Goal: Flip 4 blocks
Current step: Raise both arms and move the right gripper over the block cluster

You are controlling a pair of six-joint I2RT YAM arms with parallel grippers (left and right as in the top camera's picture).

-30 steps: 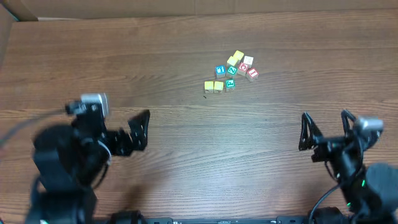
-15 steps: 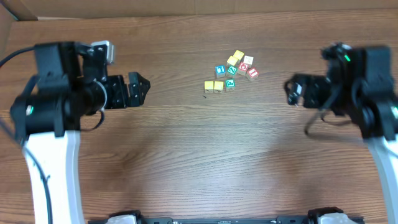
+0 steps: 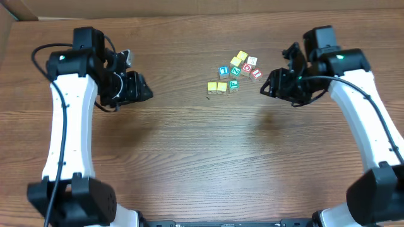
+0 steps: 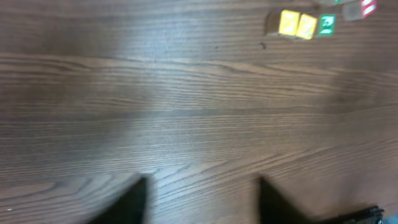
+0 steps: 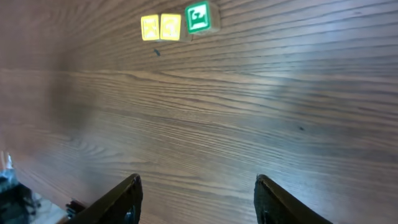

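Wooden surface [image 3: 202, 157] now has both arms swung in from its near edge, left end effector [image 3: 145, 92] and right end effector [image 3: 266, 87] flanking the blocks [image 3: 235, 70], open-jawed and empty, seemingly poised to start flipping.

Small colourful blocks [image 3: 221, 87], loosely clustered

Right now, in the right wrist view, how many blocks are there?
3, all near the top edge: left yellow block, right yellow block beside it, green block just beyond. Others may lie outside the frame.

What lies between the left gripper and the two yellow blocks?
Bare table only, plus a tiny dark speck beside the yellow blocks; the overhead view shows it.
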